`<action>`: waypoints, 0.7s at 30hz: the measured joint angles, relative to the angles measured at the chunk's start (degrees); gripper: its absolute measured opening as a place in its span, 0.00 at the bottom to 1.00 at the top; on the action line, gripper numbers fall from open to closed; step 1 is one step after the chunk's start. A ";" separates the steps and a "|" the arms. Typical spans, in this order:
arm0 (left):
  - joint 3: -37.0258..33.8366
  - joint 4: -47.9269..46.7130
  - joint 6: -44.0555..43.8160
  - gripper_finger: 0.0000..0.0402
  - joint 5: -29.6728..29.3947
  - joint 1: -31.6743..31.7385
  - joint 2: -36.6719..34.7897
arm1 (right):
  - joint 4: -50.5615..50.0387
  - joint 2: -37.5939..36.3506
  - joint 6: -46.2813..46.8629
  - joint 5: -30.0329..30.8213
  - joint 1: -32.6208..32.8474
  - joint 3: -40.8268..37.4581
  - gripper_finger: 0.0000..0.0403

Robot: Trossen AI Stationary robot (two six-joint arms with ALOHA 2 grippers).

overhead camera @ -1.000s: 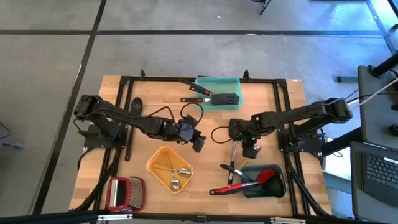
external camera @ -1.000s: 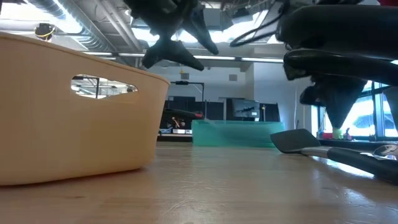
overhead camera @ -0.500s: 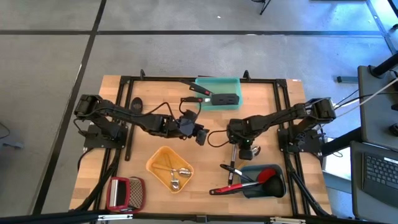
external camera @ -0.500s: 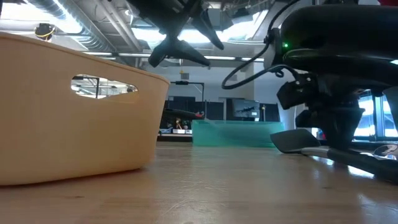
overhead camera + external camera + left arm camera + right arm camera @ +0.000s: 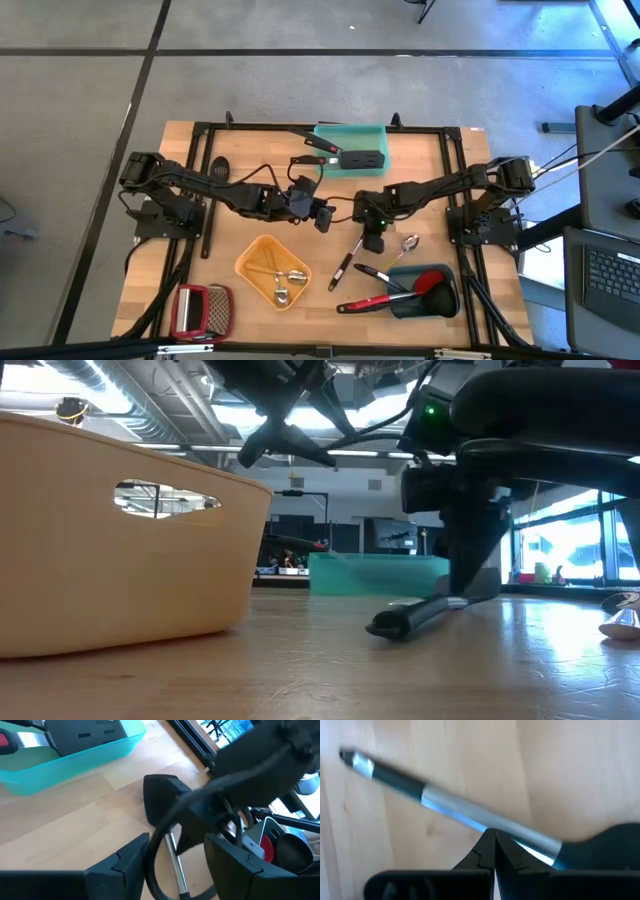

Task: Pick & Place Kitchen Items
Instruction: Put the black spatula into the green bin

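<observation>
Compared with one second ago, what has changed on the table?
The right claw, shut, moved toward the table's middle and dragged the black turner with it; the handle now lies angled toward the yellow tray. A metal spoon is now uncovered. The left claw shifted slightly toward the teal tray, still open and empty. The trays and grater stayed.

Wooden table (image 5: 190, 250) carries three trays: teal (image 5: 352, 148), yellow (image 5: 272, 271), grey-blue (image 5: 428, 291). Directly on it also lie a grater (image 5: 202, 309), a spatula (image 5: 350, 257) and a metal spoon (image 5: 405, 246).
</observation>
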 joint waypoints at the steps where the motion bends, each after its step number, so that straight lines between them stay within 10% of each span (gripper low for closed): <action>1: 0.00 -0.06 -0.04 0.46 0.00 0.00 0.01 | 0.56 0.00 1.01 0.18 -0.39 0.00 0.00; 21: 0.00 -0.35 -0.04 0.46 10.37 -0.09 1.41 | -13.54 -0.28 3.24 2.68 -7.60 5.92 0.00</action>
